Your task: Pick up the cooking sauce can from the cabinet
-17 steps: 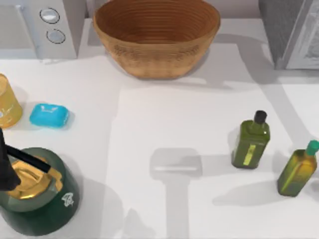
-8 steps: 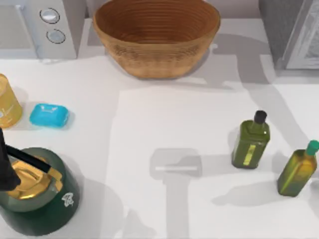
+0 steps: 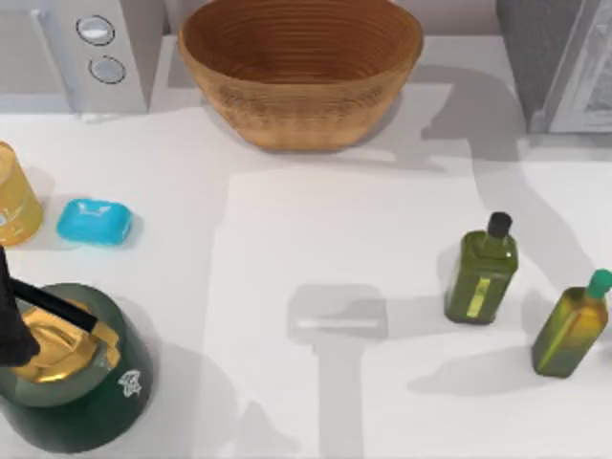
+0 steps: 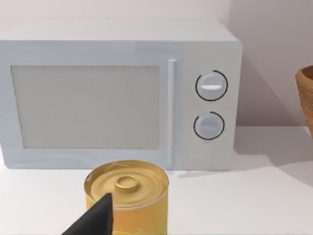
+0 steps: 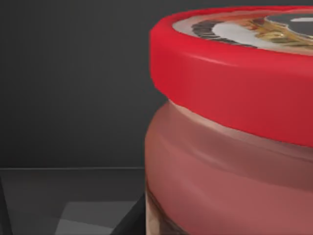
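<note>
The cooking sauce can point(image 5: 234, 147) looms very close in the right wrist view, upright, with a red lid and rim, a dark emblem on top and a reddish label. It stands on a grey shelf inside the dark cabinet point(image 5: 73, 88). A dark part of my right gripper point(image 5: 128, 221) shows low beside the can. From above, the cabinet point(image 3: 564, 57) is at the far right corner. My left arm point(image 3: 67, 373) is parked at the near left, and a black part of its gripper point(image 4: 95, 220) hangs before a yellow-gold tin point(image 4: 127, 196).
A wicker basket point(image 3: 300, 72) sits at the back centre and a white microwave point(image 3: 76, 53) at the back left. The yellow tin point(image 3: 14, 196) and a blue soap bar point(image 3: 93, 222) lie on the left. Two green oil bottles point(image 3: 481, 273) point(image 3: 572, 327) stand on the right.
The arm's shadow on the table at the back right has shifted toward the cabinet. The left arm and the things on the table have not moved.
</note>
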